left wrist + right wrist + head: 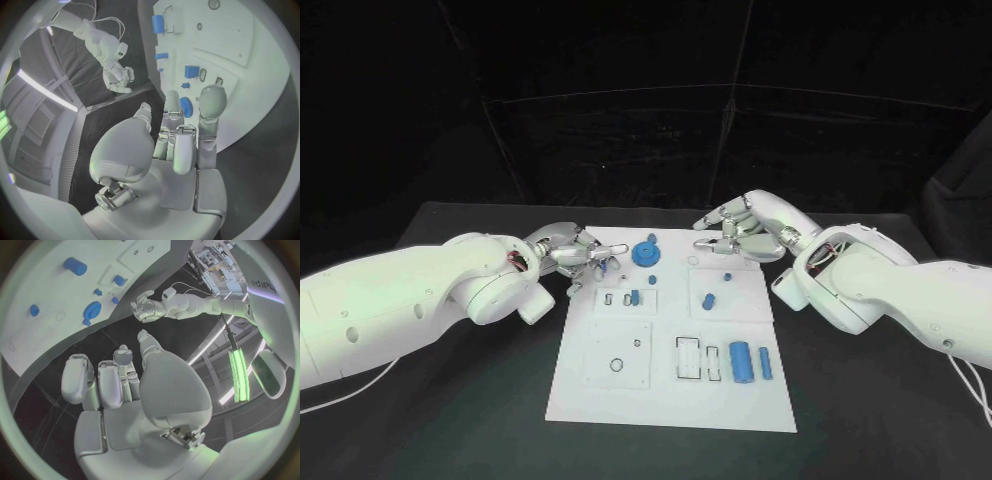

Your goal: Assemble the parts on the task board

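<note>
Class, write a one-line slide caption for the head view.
Both hands, left and right, hover at the far end of the white board with blue parts.

- Black table, matte dark top.
- White task board lies flat at its middle, long side running away from the robot.
- Thin white cable trails on the table near its right edge.

A robotics lab or test cell: a black table stands inside a dark draped enclosure, a white task board lies on it, and light strips and equipment racks stand beyond
</note>
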`<action>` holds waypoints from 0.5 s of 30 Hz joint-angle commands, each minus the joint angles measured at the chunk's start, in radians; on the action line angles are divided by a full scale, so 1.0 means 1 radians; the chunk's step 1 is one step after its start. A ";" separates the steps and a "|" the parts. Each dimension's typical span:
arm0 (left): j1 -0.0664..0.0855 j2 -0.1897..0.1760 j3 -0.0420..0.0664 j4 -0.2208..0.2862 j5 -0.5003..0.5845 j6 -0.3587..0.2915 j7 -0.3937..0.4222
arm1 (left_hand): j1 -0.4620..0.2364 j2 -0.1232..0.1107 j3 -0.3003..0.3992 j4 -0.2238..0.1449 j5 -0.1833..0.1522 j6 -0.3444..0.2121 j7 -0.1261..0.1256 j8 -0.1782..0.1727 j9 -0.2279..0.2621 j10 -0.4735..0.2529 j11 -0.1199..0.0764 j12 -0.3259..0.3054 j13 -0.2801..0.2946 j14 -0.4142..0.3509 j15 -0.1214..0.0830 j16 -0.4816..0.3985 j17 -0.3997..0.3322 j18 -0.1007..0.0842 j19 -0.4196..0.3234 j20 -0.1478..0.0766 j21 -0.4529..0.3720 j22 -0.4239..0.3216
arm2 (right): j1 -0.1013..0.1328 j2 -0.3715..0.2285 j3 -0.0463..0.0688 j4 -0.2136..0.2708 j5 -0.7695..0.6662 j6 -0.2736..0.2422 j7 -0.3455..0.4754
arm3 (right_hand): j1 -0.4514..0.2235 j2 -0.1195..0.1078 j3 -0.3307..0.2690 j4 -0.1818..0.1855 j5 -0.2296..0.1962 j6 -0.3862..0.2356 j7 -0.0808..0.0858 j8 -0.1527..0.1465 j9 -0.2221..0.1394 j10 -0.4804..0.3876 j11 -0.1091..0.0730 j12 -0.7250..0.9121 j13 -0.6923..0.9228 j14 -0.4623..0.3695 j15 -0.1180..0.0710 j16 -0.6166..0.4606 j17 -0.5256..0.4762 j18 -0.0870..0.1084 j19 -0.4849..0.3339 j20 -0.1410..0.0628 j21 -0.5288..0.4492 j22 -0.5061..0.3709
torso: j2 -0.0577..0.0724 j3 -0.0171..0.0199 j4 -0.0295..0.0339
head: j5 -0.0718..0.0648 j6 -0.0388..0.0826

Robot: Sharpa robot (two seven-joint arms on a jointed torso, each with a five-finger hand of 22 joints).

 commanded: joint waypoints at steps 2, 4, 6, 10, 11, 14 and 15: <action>0.036 0.032 0.002 -0.012 -0.295 0.191 -0.285 | -0.030 0.000 -0.067 0.060 -0.006 -0.016 -0.022 0.064 0.048 -0.017 -0.007 0.239 0.238 0.093 -0.006 0.058 0.213 -0.029 0.014 -0.015 0.146 0.170 | 0.008 -0.010 0.003 -0.022 0.199 0.022 0.017 | 0.005 0.007 -0.012 -0.002 0.002 0.007 0.000 0.010 0.001 -0.003 -0.005 -0.023 -0.024 0.017 -0.006 -0.047 -0.057 0.023 -0.028 -0.004 -0.027 -0.037 | -0.013 0.0049 -0.0021 | 0.007 -0.005; 0.050 0.050 0.001 -0.018 -0.341 0.230 -0.313 | 0.012 0.007 -0.072 0.050 -0.009 -0.037 -0.012 0.089 0.069 -0.041 -0.012 0.295 0.297 0.093 -0.011 0.063 0.220 -0.046 0.027 -0.010 0.215 0.263 | 0.010 -0.013 0.004 -0.029 0.210 0.023 0.012 | 0.008 0.008 -0.015 -0.005 0.003 0.006 0.000 0.011 0.001 -0.005 -0.006 -0.028 -0.031 0.015 -0.007 -0.056 -0.068 0.025 -0.034 -0.005 -0.034 -0.045 | -0.016 0.0069 -0.0022 | 0.008 -0.006; 0.062 0.072 0.000 -0.025 -0.380 0.256 -0.332 | 0.035 0.018 -0.077 0.046 -0.009 -0.059 -0.011 0.118 0.093 -0.065 -0.008 0.333 0.336 0.094 -0.012 0.066 0.224 -0.053 0.034 -0.007 0.254 0.314 | 0.011 -0.016 0.004 -0.034 0.212 0.025 0.006 | 0.017 0.008 -0.018 -0.012 0.003 0.006 -0.001 0.012 0.000 -0.006 -0.007 -0.033 -0.037 0.015 -0.008 -0.064 -0.074 0.026 -0.037 -0.006 -0.039 -0.051 | -0.019 0.0076 -0.0009 | 0.006 -0.008; 0.079 0.116 -0.012 -0.048 -0.426 0.272 -0.353 | 0.034 0.023 -0.097 0.057 -0.009 -0.083 -0.012 0.160 0.126 -0.071 -0.009 0.387 0.393 0.099 -0.012 0.082 0.244 -0.058 0.038 -0.006 0.289 0.360 | 0.012 -0.020 0.005 -0.040 0.199 0.029 -0.007 | 0.022 0.008 -0.020 -0.016 0.003 0.005 -0.001 0.013 0.000 -0.007 -0.007 -0.037 -0.042 0.014 -0.008 -0.069 -0.081 0.027 -0.040 -0.007 -0.044 -0.057 | -0.021 0.0076 -0.0006 | 0.009 -0.011; 0.084 0.126 -0.018 -0.054 -0.432 0.271 -0.357 | 0.032 0.024 -0.107 0.063 -0.010 -0.090 -0.013 0.173 0.137 -0.065 -0.011 0.411 0.419 0.103 -0.012 0.093 0.258 -0.063 0.046 -0.006 0.317 0.399 | 0.013 -0.019 0.005 -0.041 0.195 0.031 -0.010 | 0.023 0.007 -0.021 -0.017 0.003 0.005 -0.001 0.013 0.000 -0.008 -0.007 -0.039 -0.045 0.014 -0.008 -0.072 -0.083 0.028 -0.041 -0.007 -0.045 -0.060 | -0.021 0.0079 -0.0018 | 0.010 -0.013; 0.094 0.155 -0.029 -0.071 -0.443 0.269 -0.364 | 0.020 0.025 -0.127 0.079 -0.010 -0.100 -0.015 0.200 0.158 -0.051 -0.013 0.458 0.470 0.105 -0.014 0.098 0.265 -0.071 0.057 -0.007 0.357 0.454 | 0.013 -0.018 0.005 -0.043 0.183 0.037 -0.019 | 0.023 0.007 -0.021 -0.017 0.003 0.005 -0.001 0.013 0.000 -0.008 -0.007 -0.039 -0.045 0.013 -0.008 -0.072 -0.083 0.028 -0.042 -0.007 -0.045 -0.060 | -0.020 0.0087 -0.0034 | 0.013 -0.015; 0.096 0.163 -0.031 -0.077 -0.445 0.268 -0.365 | 0.016 0.026 -0.133 0.084 -0.010 -0.102 -0.017 0.209 0.165 -0.046 -0.014 0.471 0.485 0.105 -0.016 0.098 0.265 -0.074 0.060 -0.008 0.369 0.471 | 0.013 -0.018 0.005 -0.044 0.179 0.038 -0.021 | 0.023 0.007 -0.022 -0.017 0.003 0.005 -0.001 0.014 0.000 -0.008 -0.007 -0.039 -0.046 0.013 -0.008 -0.074 -0.086 0.028 -0.043 -0.007 -0.047 -0.062 | -0.020 0.0087 -0.0015 | 0.012 -0.016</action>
